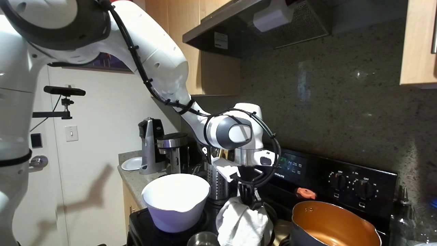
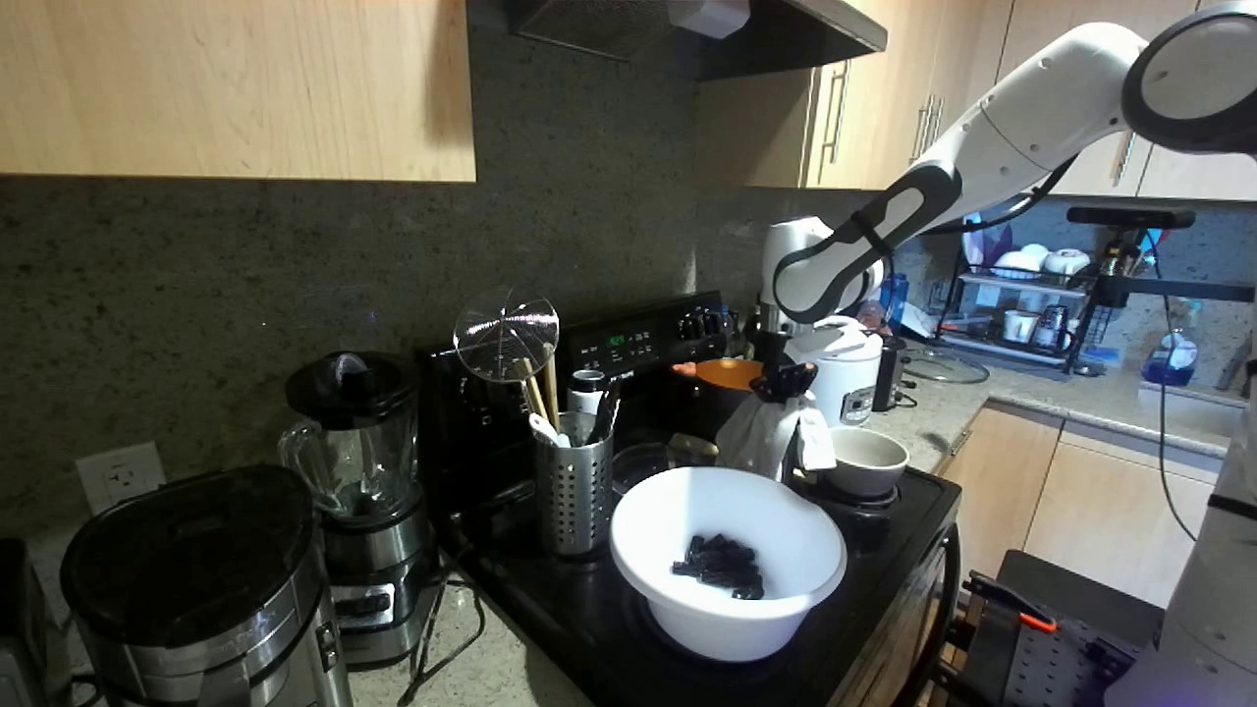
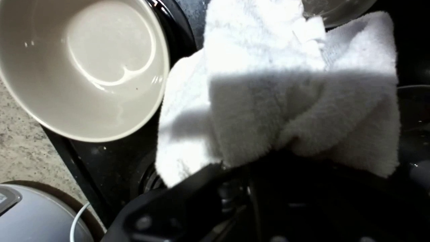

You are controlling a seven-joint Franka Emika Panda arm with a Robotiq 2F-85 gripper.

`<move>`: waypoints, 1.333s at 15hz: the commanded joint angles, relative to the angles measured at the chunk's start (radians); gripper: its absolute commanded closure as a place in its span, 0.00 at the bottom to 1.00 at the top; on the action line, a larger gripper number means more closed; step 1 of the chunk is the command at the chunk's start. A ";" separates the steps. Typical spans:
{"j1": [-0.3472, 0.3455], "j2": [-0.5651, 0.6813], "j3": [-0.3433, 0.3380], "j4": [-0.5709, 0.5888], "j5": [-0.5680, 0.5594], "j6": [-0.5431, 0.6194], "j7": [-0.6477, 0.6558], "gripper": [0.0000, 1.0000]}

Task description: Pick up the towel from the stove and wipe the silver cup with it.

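Fingers (image 2: pixel 779 385) pinch the towel (image 1: pixel 242 222); tips buried in the cloth, wrist view near black there. Towel hangs bunched at bottom center-right in an exterior view, lower end cropped; in an exterior view the white bowl (image 2: pixel 727 624) covers part of that end. Can't tell if it touches down. Silver cup (image 1: pixel 203 240): bottom center, just left of the towel, only upper part in frame, contact unclear. Orange-lined pot (image 1: pixel 324 218) lower right, base cropped. Wrist view: cream bowl (image 3: pixel 100 111) clipped upper left; curved glossy thing (image 3: pixel 346 10) upper right, partly behind towel, can't identify.
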 commanded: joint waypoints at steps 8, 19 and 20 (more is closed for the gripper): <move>-0.019 0.011 -0.004 -0.043 0.026 0.044 -0.025 0.99; -0.001 -0.031 0.027 0.017 0.074 -0.030 -0.062 0.99; 0.001 -0.032 0.028 0.024 0.076 -0.030 -0.060 0.99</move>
